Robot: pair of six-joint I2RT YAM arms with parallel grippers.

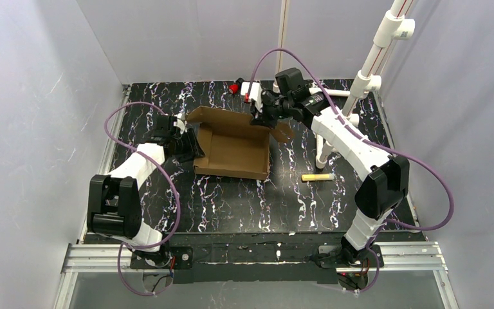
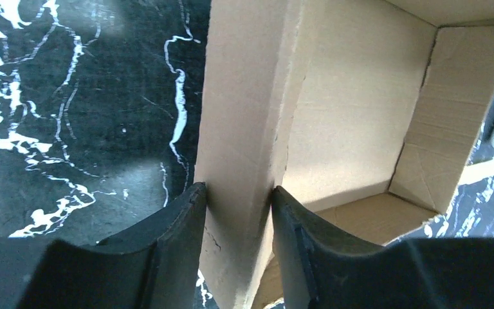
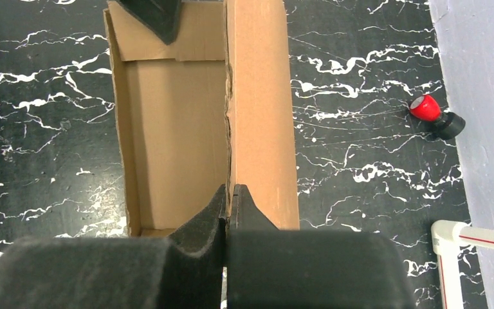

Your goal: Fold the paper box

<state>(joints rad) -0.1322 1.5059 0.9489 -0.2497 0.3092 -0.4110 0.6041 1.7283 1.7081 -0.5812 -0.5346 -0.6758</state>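
The paper box [image 1: 231, 148] is a shallow brown cardboard tray lying open-topped on the black marbled table [image 1: 231, 206]. My left gripper [image 1: 186, 140] is at its left side. In the left wrist view the left gripper [image 2: 238, 190] straddles a thick, folded-over wall of the paper box [image 2: 354, 116], with both pads pressed against the cardboard. My right gripper [image 1: 259, 118] is at the far right corner. In the right wrist view the right gripper [image 3: 231, 188] is pinched shut on the thin top edge of a wall of the paper box [image 3: 173, 141]. A flap sticks out by that corner.
A yellow stick [image 1: 317, 176] lies right of the box. A red and black object [image 1: 235, 87] [image 3: 432, 112] sits at the table's far edge. A white pipe frame [image 1: 360, 84] [image 3: 469, 235] stands at the back right. Grey walls enclose the table.
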